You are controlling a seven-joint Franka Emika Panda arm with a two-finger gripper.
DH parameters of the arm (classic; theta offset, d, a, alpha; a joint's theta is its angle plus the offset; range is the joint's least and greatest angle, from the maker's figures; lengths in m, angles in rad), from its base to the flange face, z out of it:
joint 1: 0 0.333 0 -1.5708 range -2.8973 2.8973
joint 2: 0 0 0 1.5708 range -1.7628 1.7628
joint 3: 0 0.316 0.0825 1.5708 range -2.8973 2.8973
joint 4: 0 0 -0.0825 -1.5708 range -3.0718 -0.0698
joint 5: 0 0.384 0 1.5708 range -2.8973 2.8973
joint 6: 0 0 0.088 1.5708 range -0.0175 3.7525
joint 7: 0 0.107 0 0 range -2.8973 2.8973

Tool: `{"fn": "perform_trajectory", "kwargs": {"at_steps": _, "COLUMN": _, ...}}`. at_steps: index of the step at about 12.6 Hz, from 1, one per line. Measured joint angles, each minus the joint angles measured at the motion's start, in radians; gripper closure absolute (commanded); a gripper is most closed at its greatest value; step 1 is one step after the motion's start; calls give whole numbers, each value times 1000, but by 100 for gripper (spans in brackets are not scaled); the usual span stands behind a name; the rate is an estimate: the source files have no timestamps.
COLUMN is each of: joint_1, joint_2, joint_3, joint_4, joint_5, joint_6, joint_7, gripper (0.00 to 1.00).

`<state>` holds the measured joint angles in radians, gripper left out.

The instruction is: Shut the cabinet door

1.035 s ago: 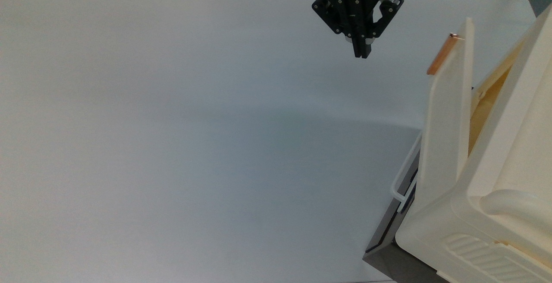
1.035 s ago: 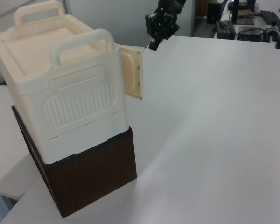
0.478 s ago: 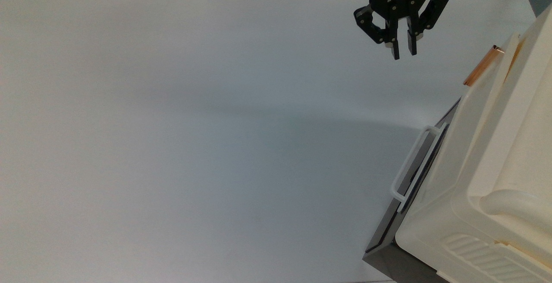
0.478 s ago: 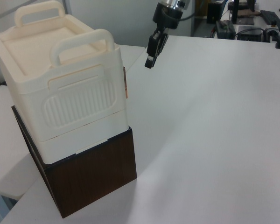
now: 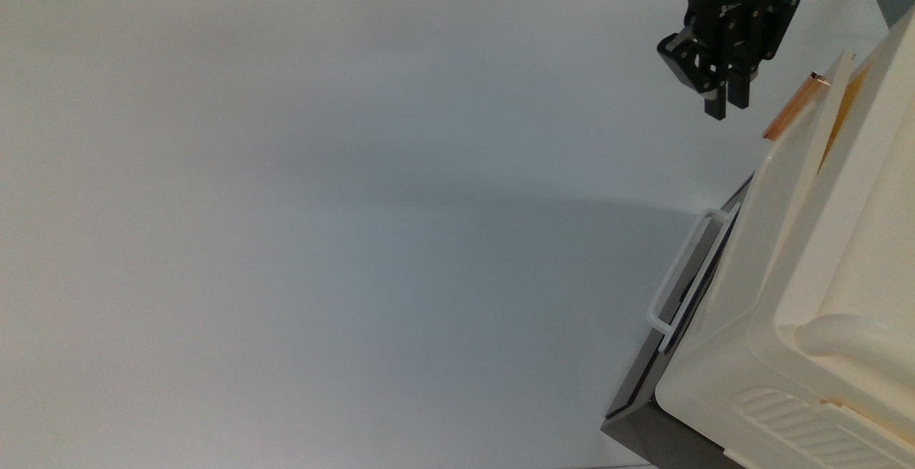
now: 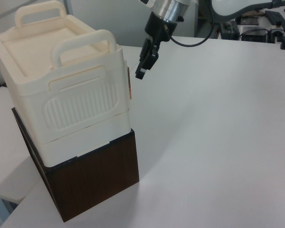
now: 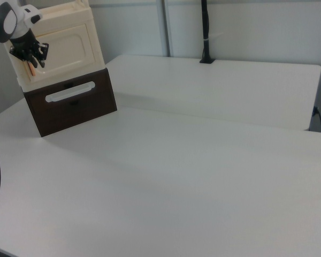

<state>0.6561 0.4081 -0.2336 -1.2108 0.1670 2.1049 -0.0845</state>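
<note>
The cream cabinet door (image 5: 779, 186) lies almost flat against the cream cabinet (image 6: 61, 90), with a thin gap at its handle end where the orange inside shows. Its copper-orange bar handle (image 5: 790, 108) shows again in the left view as the handle (image 6: 128, 90). My black gripper (image 5: 727, 108) hangs just to the top view's left of the handle and a little above it, apart from it. In the left view the gripper (image 6: 140, 74) points down at the door's top corner. In the right view the gripper (image 7: 33, 60) is in front of the door (image 7: 69, 48).
The cabinet stands on a dark brown base (image 6: 95, 180) whose dark grey front panel carries a white loop handle (image 5: 683, 276). The white table (image 5: 322, 204) stretches wide to the top view's left. A black post (image 7: 205, 32) rises at the table's far edge.
The door swung from partly open to nearly shut against the cabinet. My gripper travelled to the top view's right, turned, and came down close to the copper handle.
</note>
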Motion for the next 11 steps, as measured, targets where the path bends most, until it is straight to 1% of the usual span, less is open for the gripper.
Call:
{"fn": "perform_trajectory", "kwargs": {"at_steps": 5, "joint_1": 44, "joint_2": 13, "joint_3": 0, "joint_4": 4, "joint_5": -20, "joint_6": 137, "joint_7": -7, "gripper": 74}}
{"fn": "perform_trajectory", "kwargs": {"at_steps": 8, "joint_1": 55, "joint_2": 44, "joint_3": 0, "joint_4": 4, "joint_5": -22, "joint_6": 246, "joint_7": 15, "gripper": 74}}
{"fn": "perform_trajectory", "kwargs": {"at_steps": 10, "joint_1": 55, "joint_2": 44, "joint_3": -1, "joint_4": 5, "joint_5": -27, "joint_6": 248, "joint_7": 15, "gripper": 74}}
{"fn": "perform_trajectory", "kwargs": {"at_steps": 11, "joint_1": 47, "joint_2": 38, "joint_3": -1, "joint_4": 5, "joint_5": -41, "joint_6": 248, "joint_7": 17, "gripper": 74}}
